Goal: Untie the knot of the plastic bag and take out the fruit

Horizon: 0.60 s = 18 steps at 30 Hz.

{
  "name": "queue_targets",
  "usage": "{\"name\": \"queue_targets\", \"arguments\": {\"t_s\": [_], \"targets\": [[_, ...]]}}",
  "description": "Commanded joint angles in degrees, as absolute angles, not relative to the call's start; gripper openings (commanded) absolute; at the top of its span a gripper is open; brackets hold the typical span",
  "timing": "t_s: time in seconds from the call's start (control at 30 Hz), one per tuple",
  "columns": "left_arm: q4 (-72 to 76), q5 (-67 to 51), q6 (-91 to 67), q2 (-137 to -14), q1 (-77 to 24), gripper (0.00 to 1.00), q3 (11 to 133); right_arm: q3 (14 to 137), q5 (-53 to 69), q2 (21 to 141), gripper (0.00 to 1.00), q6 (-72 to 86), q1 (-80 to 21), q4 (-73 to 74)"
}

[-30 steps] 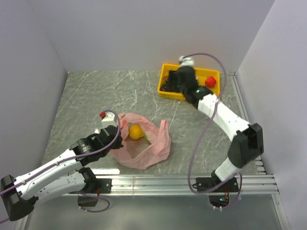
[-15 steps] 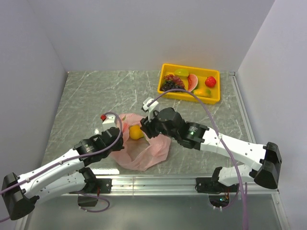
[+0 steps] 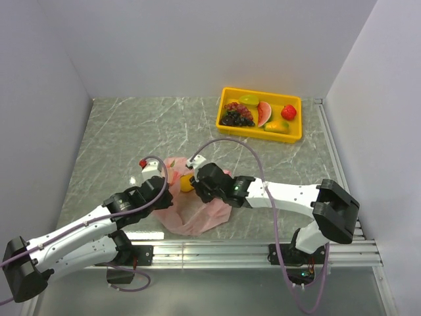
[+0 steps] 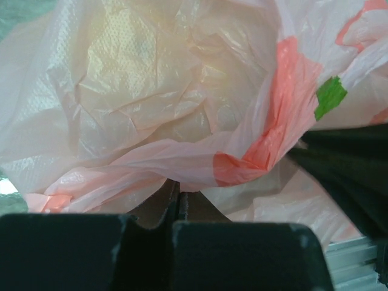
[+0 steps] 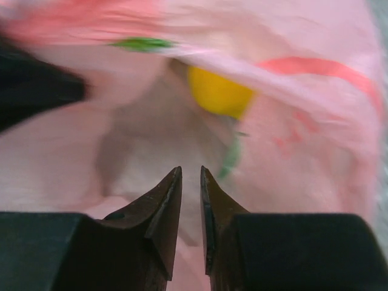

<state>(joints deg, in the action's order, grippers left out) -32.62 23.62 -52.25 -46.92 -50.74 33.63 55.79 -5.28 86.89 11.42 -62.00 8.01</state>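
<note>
The pink plastic bag (image 3: pixel 197 216) lies crumpled near the table's front, its mouth open upward. A yellow-orange fruit (image 3: pixel 186 184) shows inside it, seen as a yellow lump (image 5: pixel 218 91) in the right wrist view. My left gripper (image 3: pixel 161 197) is shut on the bag's left edge, with thin pink film (image 4: pixel 151 103) pinched at its tips (image 4: pixel 176 185). My right gripper (image 3: pixel 196 188) reaches into the bag mouth just short of the fruit. Its jaws (image 5: pixel 191 173) stand a narrow gap apart with nothing between them. The knot is out of view.
A yellow tray (image 3: pixel 295 135) stands at the back right, holding a dark grape bunch (image 3: pixel 235 118), a watermelon slice (image 3: pixel 263 113), a red fruit (image 3: pixel 288 112) and other pieces. Grey walls close in both sides. An aluminium rail (image 3: pixel 263 249) runs along the near edge.
My right arm has swung from the yellow tray down and left into the bag's mouth, and its jaws have narrowed. The left gripper has kept its hold on the bag.
</note>
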Motion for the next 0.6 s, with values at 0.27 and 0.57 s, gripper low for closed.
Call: {"name": "queue_targets", "arguments": {"t_s": [0.27,0.57], "targets": [[-22.6,15.1,-51.5,-50.2,-50.6,0.01,30.5,45.4,-23.2,82.2,0.38,23.0,-54.1,9.1],[-20.2,12.6,-51.1,-52.6,-50.6,0.01,29.3,37.5,-9.6,82.6,0.01,31.4,-43.4,0.8]]}}
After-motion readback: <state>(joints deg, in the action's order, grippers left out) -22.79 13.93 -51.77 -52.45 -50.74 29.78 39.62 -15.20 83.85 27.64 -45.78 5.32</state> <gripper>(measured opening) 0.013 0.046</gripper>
